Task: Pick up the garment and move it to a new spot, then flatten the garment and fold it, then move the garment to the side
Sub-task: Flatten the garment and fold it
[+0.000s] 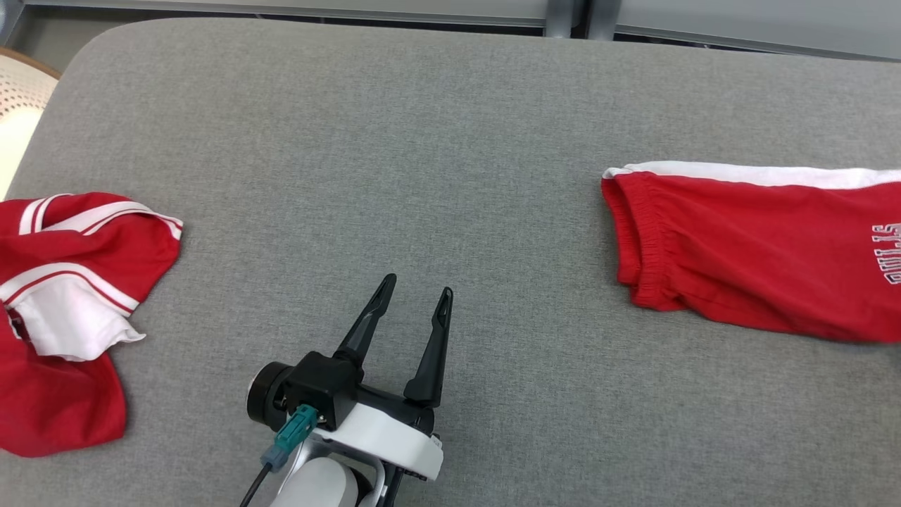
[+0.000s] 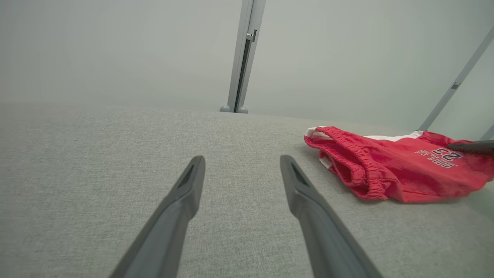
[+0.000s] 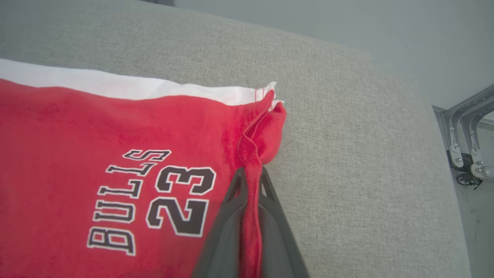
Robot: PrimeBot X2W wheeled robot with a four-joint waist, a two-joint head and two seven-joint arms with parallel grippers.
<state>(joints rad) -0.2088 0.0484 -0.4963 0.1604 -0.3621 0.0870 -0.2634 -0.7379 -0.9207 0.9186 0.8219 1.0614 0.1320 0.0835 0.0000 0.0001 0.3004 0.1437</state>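
The garment (image 1: 760,260) is a pair of red shorts with a white stripe, lying flat at the right of the grey table. Its print reads BULLS 23. In the right wrist view my right gripper (image 3: 251,172) is shut on a pinched ridge of red cloth at the garment (image 3: 96,127) edge, next to the number. My left gripper (image 1: 417,284) stands open over bare table near the front middle, well left of the shorts. The left wrist view shows the left gripper (image 2: 242,158) holding nothing, with the garment (image 2: 389,170) ahead to the right and a dark finger (image 2: 472,146) at its far end.
A second red and white garment (image 1: 63,310) lies crumpled at the table's left edge. The grey padded table (image 1: 450,141) ends in a rounded far edge. A pale perforated basket (image 1: 21,91) stands beyond the far left corner. A metal frame (image 3: 463,127) stands off the table's right end.
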